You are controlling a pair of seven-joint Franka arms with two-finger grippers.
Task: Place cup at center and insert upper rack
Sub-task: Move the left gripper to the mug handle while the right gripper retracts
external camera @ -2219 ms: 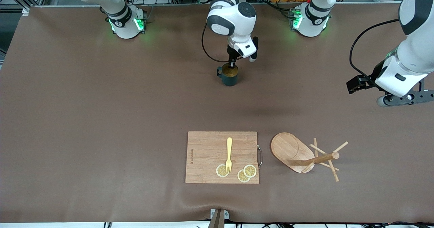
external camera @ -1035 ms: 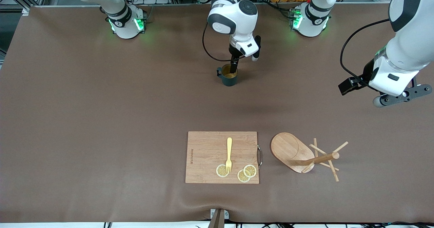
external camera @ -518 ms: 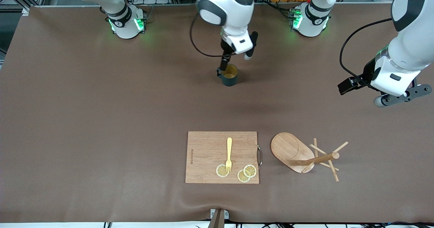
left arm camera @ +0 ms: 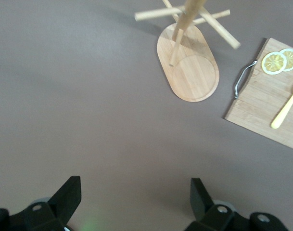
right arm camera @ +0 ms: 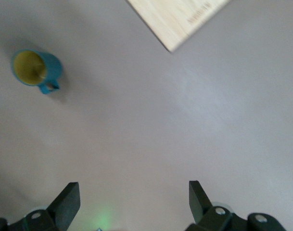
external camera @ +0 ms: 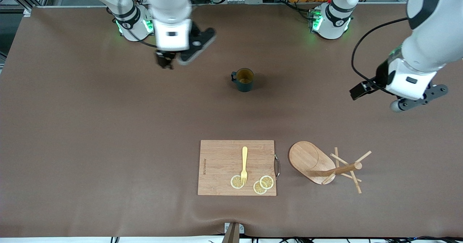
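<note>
The dark teal cup point(external camera: 243, 79) stands upright on the brown table, free of both grippers; the right wrist view shows its tan inside point(right arm camera: 34, 68). My right gripper point(external camera: 195, 49) hangs open and empty over bare table, off toward the right arm's end from the cup. The upper rack point(external camera: 325, 167), a light wooden mug tree, stands upright on its base, nearer the front camera than the cup. Its oval base point(left arm camera: 192, 67) and post also show in the left wrist view. My left gripper point(external camera: 417, 99) hovers open and empty above the table near the left arm's end.
A rectangular wooden cutting board point(external camera: 220, 167) with a yellow fork point(external camera: 244, 163) and lemon slices point(external camera: 260, 184) lies beside the rack, toward the right arm's end. Its metal handle point(left arm camera: 242, 79) faces the rack's base. A corner of the board point(right arm camera: 180, 19) shows in the right wrist view.
My right gripper has lifted off the cup and swung away toward the right arm's base; the cup stays put. The left gripper has drifted slightly toward the table's middle.
</note>
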